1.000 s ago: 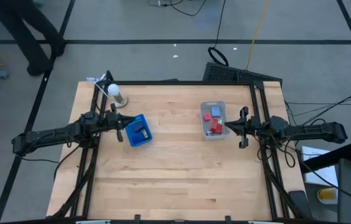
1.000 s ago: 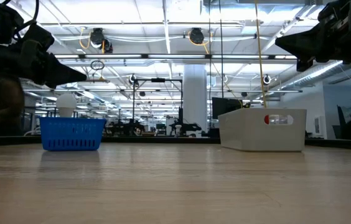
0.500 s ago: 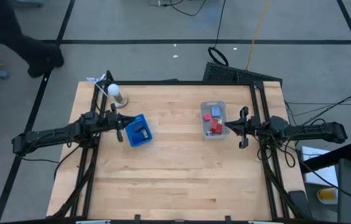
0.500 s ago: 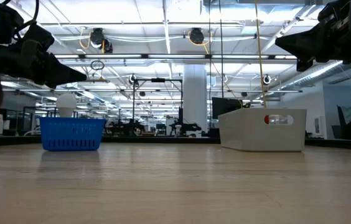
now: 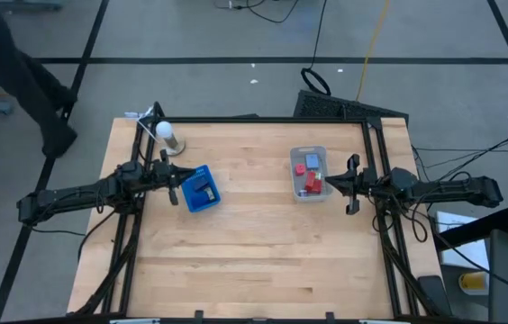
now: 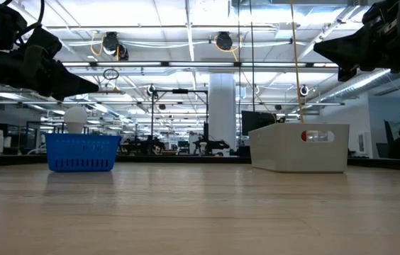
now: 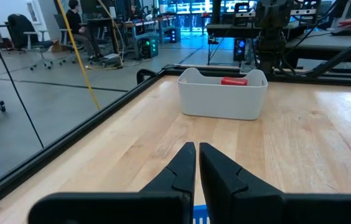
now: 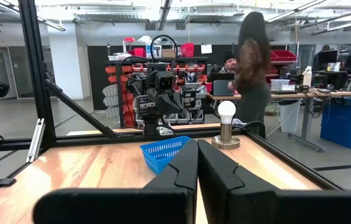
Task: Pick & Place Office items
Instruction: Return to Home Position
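High view: items (image 5: 312,183) seen lying in bin (image 5: 308,151), red ones plain. No pieces seen loose on table (image 5: 263,261). Sorting judged done; arms already home and at rest. Left gripper (image 7: 196,149) held over tray (image 5: 209,202), fingers pressed together, nothing held. Right gripper (image 8: 197,147) held beside bin, fingers pressed together, nothing held.

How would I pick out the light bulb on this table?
Start at the wooden table, seen from above; go to its top left corner, beyond the blue basket. The light bulb stands there on a round base, the only white ball-shaped thing.
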